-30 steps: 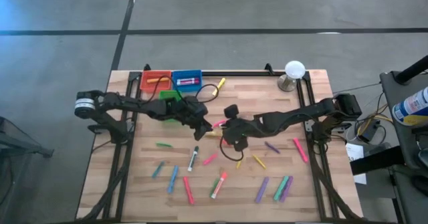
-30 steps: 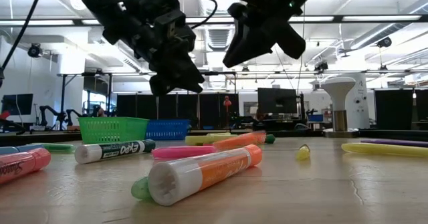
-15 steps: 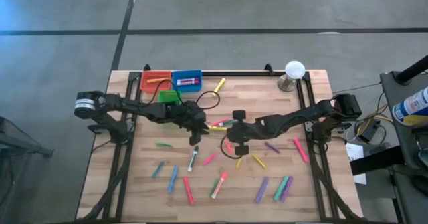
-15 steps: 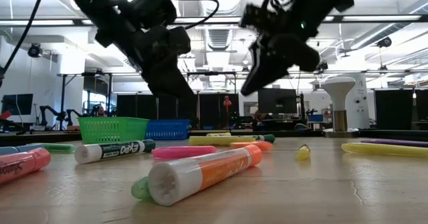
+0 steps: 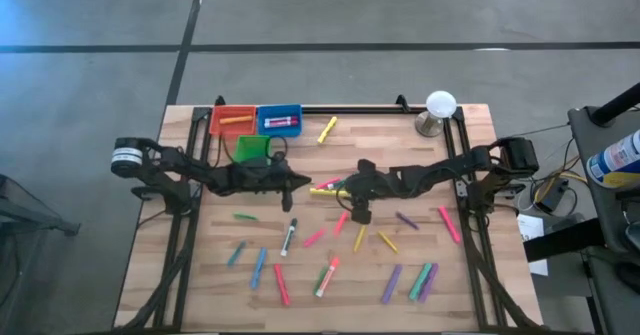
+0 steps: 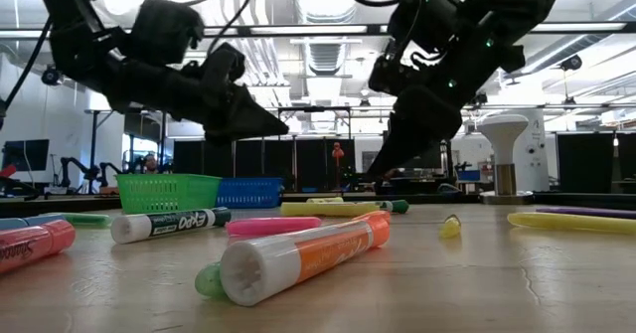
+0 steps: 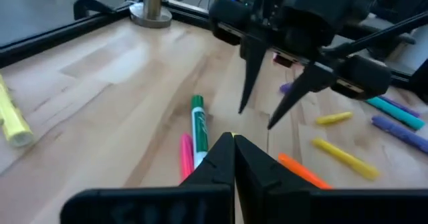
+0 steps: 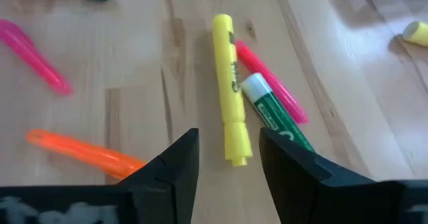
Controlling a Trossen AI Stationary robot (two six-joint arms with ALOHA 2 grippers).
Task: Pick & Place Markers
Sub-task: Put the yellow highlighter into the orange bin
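Your red bin [image 5: 231, 120] held an orange marker, the blue bin [image 5: 279, 120] just beside it held a dark red one, and the green bin [image 5: 252, 147] sat in front of both, contents hidden from you by the left arm. Markers [image 5: 318, 243] lay loose on the table [image 5: 465, 275] on the side of the bins toward the front edge: short sticks in pink, yellow, green, blue, purple, orange, some white-barrelled. A yellow marker [image 8: 229, 89], a pink one and a green-capped one were bunched at table centre. Left gripper [image 5: 300, 182] was closed on nothing, beside the green bin. Right gripper [image 5: 347, 188] hung over that bunch, fingers [image 8: 167, 170] apart, empty.
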